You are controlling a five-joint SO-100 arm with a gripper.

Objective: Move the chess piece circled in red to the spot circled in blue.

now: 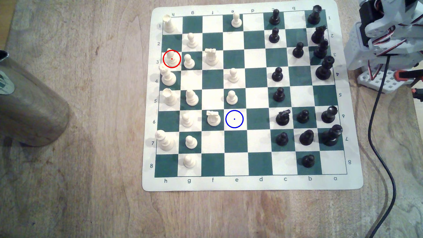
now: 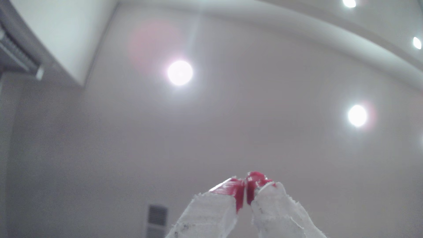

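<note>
Currently: cream bishop (image 1: 171, 58) upright inside red ring, on h3 at ext. view's left edge of chess board (image 1: 251, 183). Cream pawn (image 1: 189, 61) just beside it on g3, cream queen-like piece (image 1: 167, 76) just below on h4 in ext. view. No contact w/ gripper.

Target spot (image 1: 234, 119): cream sq. e6, thin blue ring w/ centre dot, unoccupied. Cream knight (image 1: 213, 119) just beside on f6 (ext. view's left), cream pawn (image 1: 231, 97) on e5 directly above. Bishop and spot well apart, several files and ranks between.

Arm (image 1: 386, 34): white body, red/black wiring, parked off board at ext. view's upper right, on white perforated base (image 1: 377, 80). Black cable (image 1: 377, 128) trailing down wooden table (image 1: 103, 137) along board's right edge.

Gripper (image 2: 247, 192) in wrist view: white-wrapped fingers w/ red tips, tips pressed together, closed on nothing. Pointing up at ceiling w/ round lights (image 2: 180, 72); wall vent (image 2: 156, 219) near.

Black pieces clustered on files a–c, ext. view's right. Metallic cylinder (image 1: 29, 109) at ext. view's far left, off board, blurred.
</note>
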